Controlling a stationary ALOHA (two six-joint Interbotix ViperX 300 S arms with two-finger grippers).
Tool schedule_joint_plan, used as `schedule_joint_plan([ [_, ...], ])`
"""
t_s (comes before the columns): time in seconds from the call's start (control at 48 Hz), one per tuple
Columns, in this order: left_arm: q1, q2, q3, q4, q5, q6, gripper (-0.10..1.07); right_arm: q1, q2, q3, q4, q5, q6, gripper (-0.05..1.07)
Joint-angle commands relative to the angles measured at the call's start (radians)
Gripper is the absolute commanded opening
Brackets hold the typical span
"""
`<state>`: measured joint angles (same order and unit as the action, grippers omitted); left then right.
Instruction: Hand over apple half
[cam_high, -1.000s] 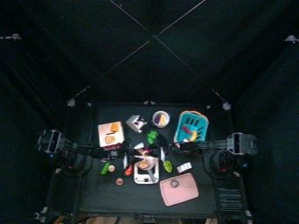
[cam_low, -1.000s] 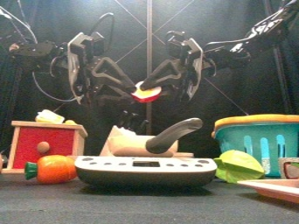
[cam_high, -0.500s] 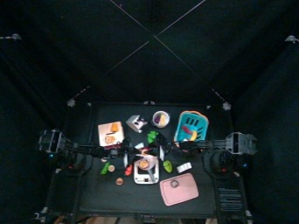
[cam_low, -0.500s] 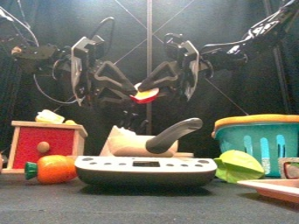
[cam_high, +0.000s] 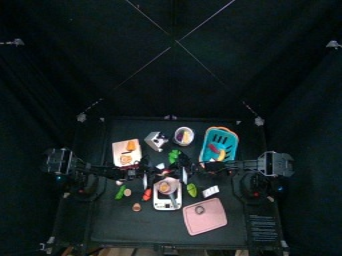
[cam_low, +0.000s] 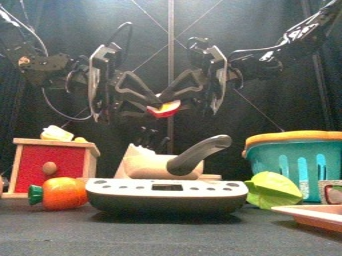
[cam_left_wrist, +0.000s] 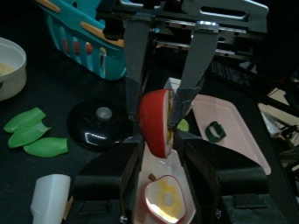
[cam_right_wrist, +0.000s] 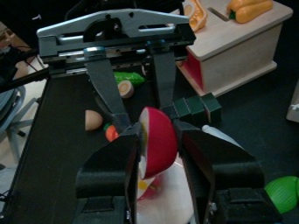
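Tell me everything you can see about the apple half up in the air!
The apple half has glossy red skin and a pale yellowish cut face, and looks like a toy. It hangs in mid-air above the grey scale, touching nothing on the table. It stands on edge between the two end effectors: the right end effector has its jaws around it, and the left end effector has its jaws on either side of it too.

Red-skinned apple half (cam_low: 166, 106), teal basket (cam_low: 294, 160), pink board (cam_high: 206, 216)
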<state>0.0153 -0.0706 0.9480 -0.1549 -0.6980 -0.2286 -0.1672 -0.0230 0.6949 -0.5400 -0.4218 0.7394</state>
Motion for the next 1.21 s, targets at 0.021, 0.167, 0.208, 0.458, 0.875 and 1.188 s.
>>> schedule_joint_plan([
  [0.021,0.003,-0.008,-0.029,0.0,-0.017,0.003,0.74,0.002,-0.015,-0.02,0.0,-0.003,-0.003,0.59],
  [0.167,0.003,-0.008,-0.029,0.0,-0.017,0.003,0.74,0.002,-0.014,-0.02,0.0,-0.003,-0.003,0.59],
  [0.208,0.003,-0.008,-0.029,0.0,-0.018,0.003,0.74,0.002,-0.015,-0.021,0.0,-0.003,-0.003,0.59],
  [0.458,0.003,-0.008,-0.028,0.0,-0.017,0.003,0.74,0.002,-0.014,-0.02,0.0,-0.003,-0.003,0.59],
  [0.875,-0.005,-0.037,0.003,0.002,-0.005,0.005,0.76,0.002,-0.015,-0.021,0.025,-0.003,0.003,0.59],
  [1.188,-0.003,-0.038,0.0,0.003,-0.005,0.005,0.76,0.002,-0.014,-0.02,0.023,-0.003,0.0,0.59],
])
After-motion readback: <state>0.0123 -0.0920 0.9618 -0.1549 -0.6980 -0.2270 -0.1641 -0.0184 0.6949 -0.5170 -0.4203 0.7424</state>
